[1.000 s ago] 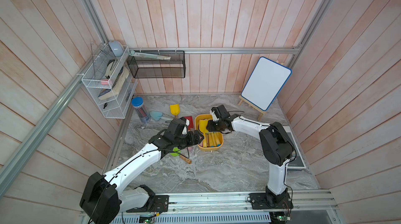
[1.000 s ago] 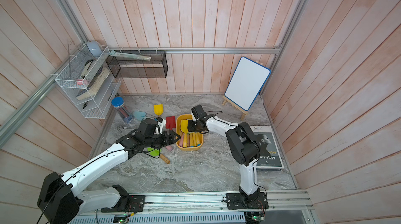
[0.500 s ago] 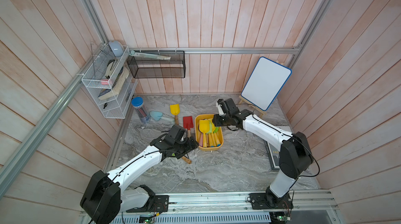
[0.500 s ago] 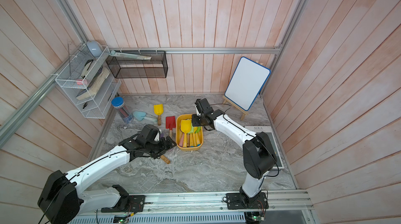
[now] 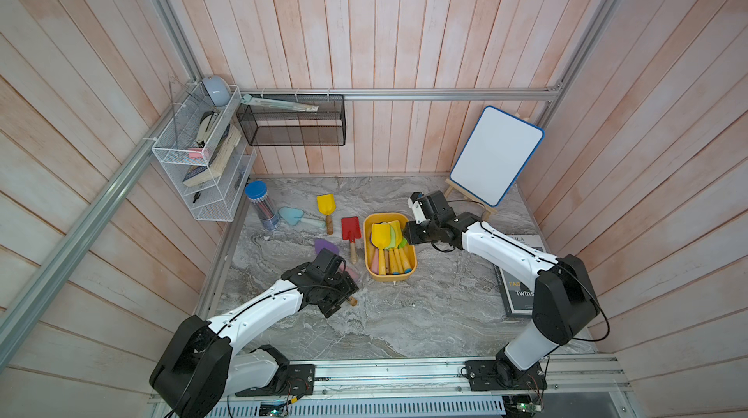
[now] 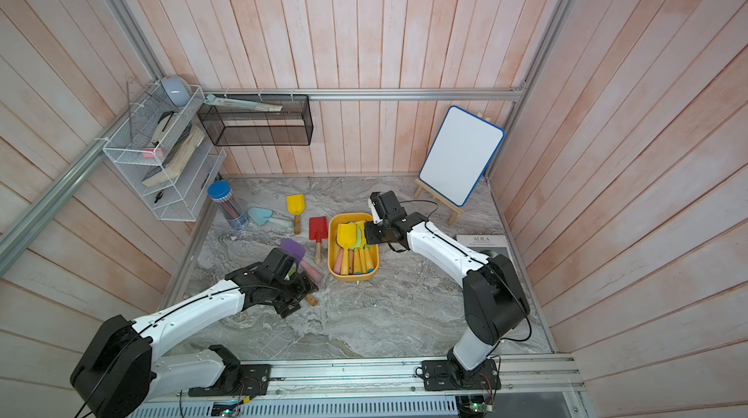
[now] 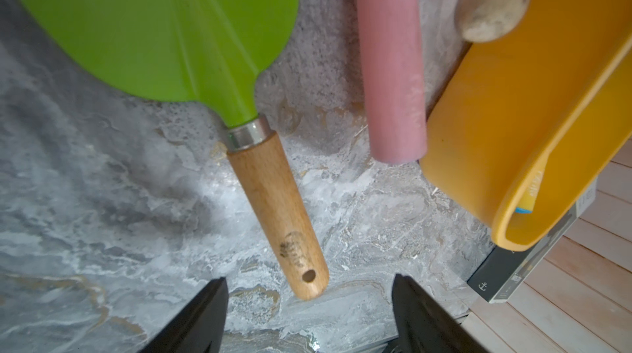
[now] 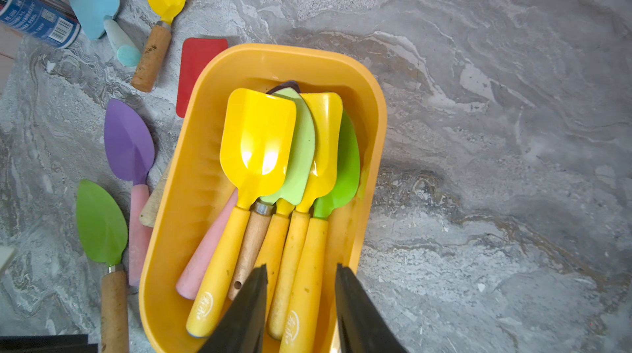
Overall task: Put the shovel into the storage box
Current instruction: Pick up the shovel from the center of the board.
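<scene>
While the green shovel lies on the bench, seven o'clock of the storage box, the left hand stands spread astride its handle end for pickup; right hand parted, empty.

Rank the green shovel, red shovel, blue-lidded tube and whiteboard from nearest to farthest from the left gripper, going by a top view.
1. green shovel: its wooden handle end lies right at the left gripper.
2. red shovel: farther back, left of the storage box.
3. blue-lidded tube: back left corner.
4. whiteboard: back right, farthest.
</scene>
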You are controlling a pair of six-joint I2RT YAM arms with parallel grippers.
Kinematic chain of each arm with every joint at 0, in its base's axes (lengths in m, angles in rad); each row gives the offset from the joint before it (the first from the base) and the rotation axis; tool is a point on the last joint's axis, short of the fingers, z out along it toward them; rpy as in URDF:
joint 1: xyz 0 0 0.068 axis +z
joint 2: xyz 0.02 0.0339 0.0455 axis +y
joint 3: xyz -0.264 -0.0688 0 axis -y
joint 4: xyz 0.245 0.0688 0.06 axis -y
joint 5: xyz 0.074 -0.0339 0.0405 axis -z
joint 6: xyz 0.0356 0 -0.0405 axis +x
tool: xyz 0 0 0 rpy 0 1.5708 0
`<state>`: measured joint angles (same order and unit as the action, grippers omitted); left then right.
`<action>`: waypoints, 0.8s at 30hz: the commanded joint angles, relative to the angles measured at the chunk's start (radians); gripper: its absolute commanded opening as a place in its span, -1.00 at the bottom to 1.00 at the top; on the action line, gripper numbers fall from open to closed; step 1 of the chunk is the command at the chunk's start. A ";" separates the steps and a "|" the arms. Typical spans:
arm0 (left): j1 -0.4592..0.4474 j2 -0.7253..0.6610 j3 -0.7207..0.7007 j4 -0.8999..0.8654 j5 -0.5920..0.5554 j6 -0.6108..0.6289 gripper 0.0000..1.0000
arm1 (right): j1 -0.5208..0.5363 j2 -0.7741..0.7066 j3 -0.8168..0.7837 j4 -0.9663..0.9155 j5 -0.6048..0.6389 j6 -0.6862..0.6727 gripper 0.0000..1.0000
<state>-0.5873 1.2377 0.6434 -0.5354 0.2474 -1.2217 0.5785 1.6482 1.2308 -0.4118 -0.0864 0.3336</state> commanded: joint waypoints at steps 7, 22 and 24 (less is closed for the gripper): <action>0.005 0.048 -0.023 -0.009 -0.047 -0.054 0.36 | -0.044 -0.043 -0.085 0.084 -0.071 -0.025 -0.29; 0.003 0.147 -0.005 0.042 -0.042 -0.048 -0.22 | -0.076 -0.066 -0.136 0.120 -0.106 -0.021 -0.33; 0.004 0.144 -0.011 0.045 -0.042 -0.052 -0.35 | -0.075 -0.066 -0.137 0.120 -0.108 -0.021 -0.34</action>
<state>-0.5873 1.3766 0.6365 -0.5060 0.2192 -1.2758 0.5087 1.6043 1.1072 -0.3080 -0.1783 0.3199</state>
